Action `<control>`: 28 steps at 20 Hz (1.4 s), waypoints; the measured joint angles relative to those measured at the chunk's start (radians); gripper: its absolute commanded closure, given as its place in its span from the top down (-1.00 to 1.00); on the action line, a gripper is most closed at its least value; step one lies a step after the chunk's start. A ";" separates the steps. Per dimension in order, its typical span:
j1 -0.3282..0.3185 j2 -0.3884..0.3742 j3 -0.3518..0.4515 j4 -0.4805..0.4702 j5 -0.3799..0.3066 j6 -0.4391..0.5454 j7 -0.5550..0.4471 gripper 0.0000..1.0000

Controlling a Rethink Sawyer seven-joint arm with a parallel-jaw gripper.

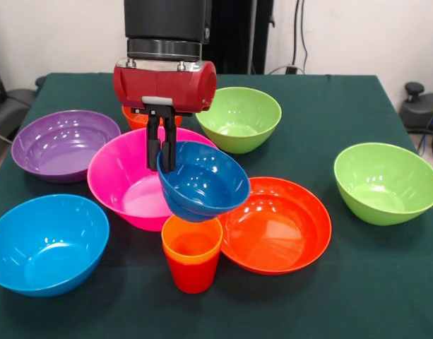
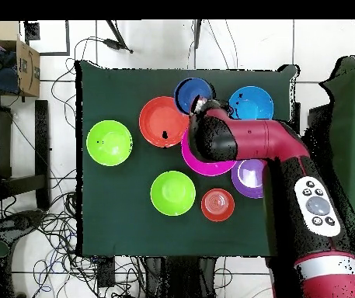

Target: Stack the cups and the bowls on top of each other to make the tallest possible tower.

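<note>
A: What is the tool (image 1: 163, 159) doing?

B: Its two black fingers are pinched on the rim of the small blue bowl (image 1: 205, 182), one inside the wall and one outside. The bowl hangs tilted in the air, mouth turned up toward the camera.

A: And where does it need to go?

B: I judge onto the tower (image 1: 192, 253), the orange cup nested in the red cup, standing on the green desk (image 1: 343, 282). In the front view the cups sit just below the bowl's underside, a touch toward the camera, between the pink bowl (image 1: 124, 180) and the large orange-red bowl (image 1: 276, 222).

A: So the move is mostly downward?

B: Probably, but the bowl's axis leans while the cups stand upright, so it likely needs levelling and centring first. From overhead the bowl (image 2: 192, 93) lies at the far edge, beyond the wrist.
</note>
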 measured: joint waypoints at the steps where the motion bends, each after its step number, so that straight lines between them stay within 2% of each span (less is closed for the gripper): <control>1: -0.004 0.001 0.001 0.003 0.001 0.000 0.000 -1.00; 13: -0.037 0.039 0.006 0.007 0.002 -0.029 0.000 -1.00; 28: -0.083 0.084 0.060 0.052 0.006 -0.076 0.000 -1.00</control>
